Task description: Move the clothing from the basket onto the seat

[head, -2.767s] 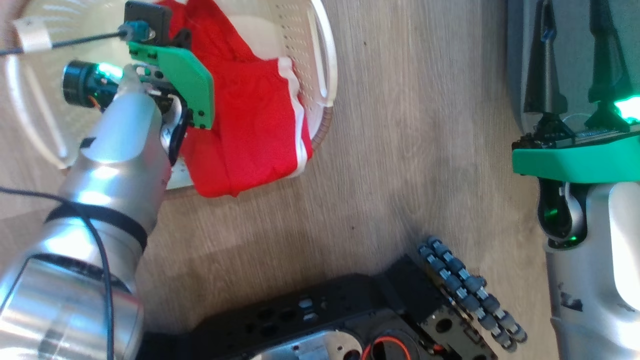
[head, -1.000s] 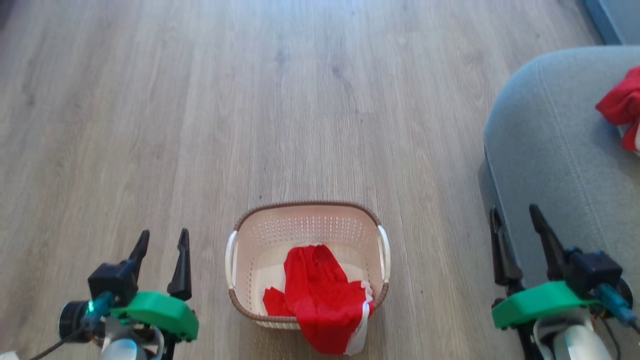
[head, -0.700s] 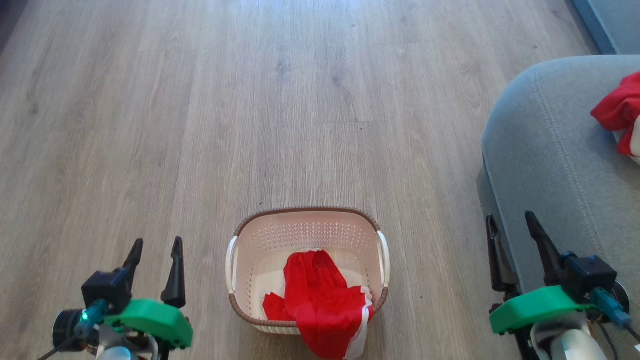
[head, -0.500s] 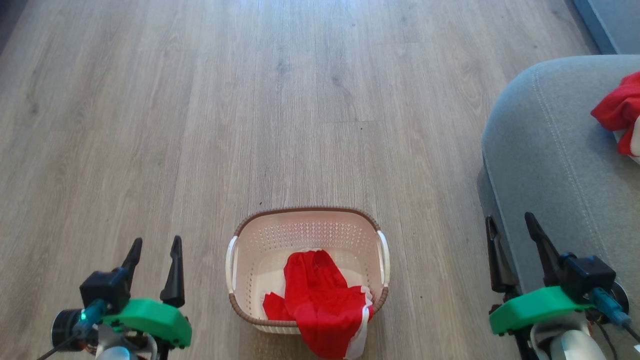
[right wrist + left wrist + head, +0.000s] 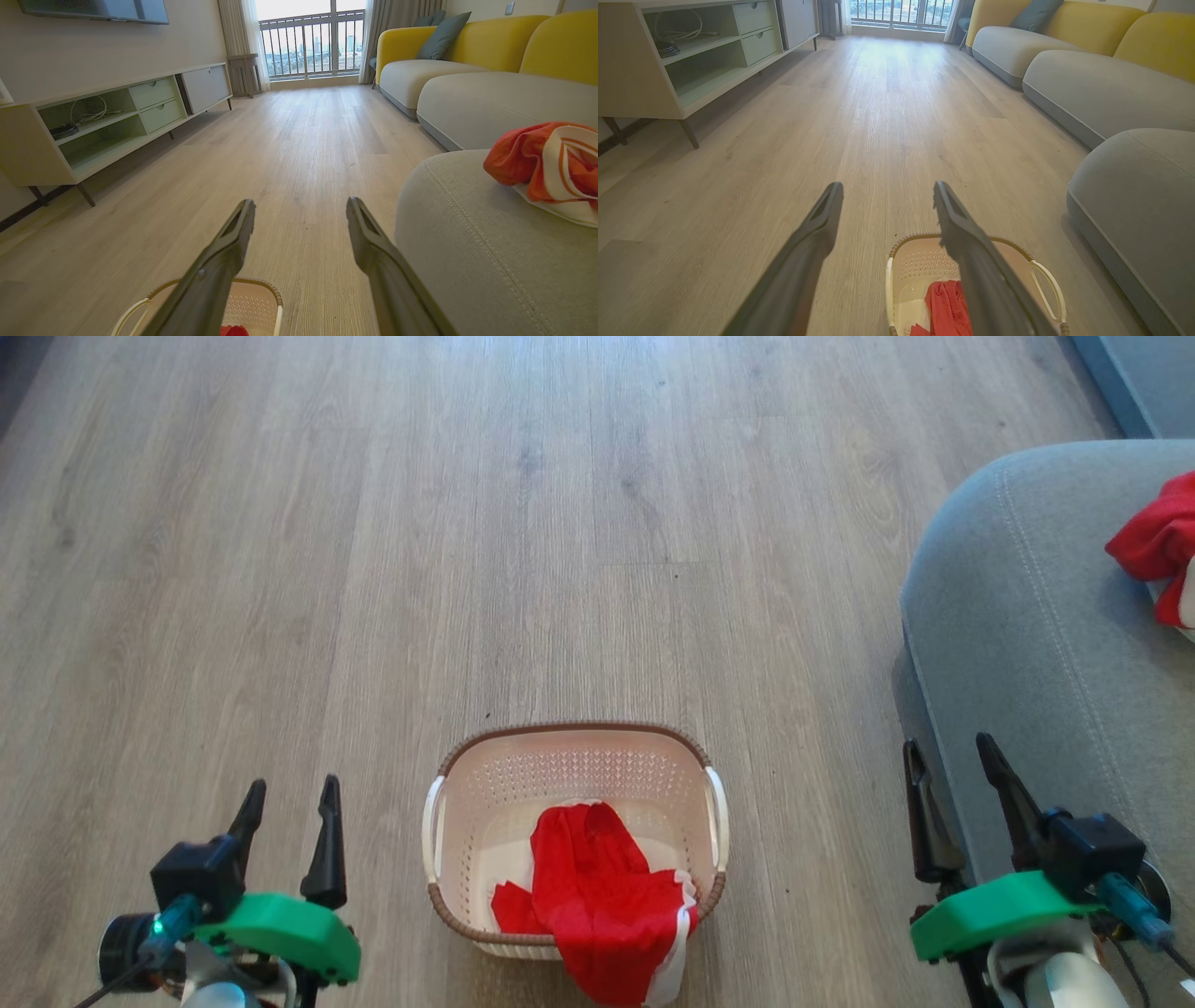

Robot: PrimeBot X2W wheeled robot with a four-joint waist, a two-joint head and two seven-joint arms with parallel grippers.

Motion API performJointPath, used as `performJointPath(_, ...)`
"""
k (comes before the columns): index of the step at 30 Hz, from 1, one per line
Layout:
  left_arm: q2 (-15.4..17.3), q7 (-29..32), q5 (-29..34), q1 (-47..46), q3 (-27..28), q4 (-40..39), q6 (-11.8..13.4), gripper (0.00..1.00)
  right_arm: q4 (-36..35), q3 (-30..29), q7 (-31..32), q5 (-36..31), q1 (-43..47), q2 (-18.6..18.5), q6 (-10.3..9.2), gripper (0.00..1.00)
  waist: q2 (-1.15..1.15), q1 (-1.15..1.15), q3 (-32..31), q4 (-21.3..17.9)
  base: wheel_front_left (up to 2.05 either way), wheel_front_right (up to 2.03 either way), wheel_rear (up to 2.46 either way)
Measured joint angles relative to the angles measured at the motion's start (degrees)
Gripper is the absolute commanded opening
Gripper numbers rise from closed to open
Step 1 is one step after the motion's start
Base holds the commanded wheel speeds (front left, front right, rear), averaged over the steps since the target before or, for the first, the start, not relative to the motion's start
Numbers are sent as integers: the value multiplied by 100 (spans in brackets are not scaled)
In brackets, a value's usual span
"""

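Spilling over the woven brown rim of the perforated cream basket (image 5: 569, 767): soft red clothing (image 5: 602, 896), white-trimmed | second crumpled garment (image 5: 525, 158) on rounded, stitched grey seat (image 5: 1027, 616), stripes clear in right wrist view | left end effector (image 5: 293, 786), right end effector (image 5: 945, 744) both spread, empty

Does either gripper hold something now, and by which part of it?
Nothing is held. The left gripper and right gripper are open and empty. The bright red white-trimmed fabric garment lies in the cream-white perforated plastic basket, untouched.
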Motion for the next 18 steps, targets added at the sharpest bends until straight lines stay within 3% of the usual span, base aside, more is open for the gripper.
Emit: performJointPath(18, -124, 0, 194, -1, 181, 31, -98, 100, 2, 2, 0, -44, -2, 2, 0, 100, 0, 0, -16, -31, 0, 0, 0)
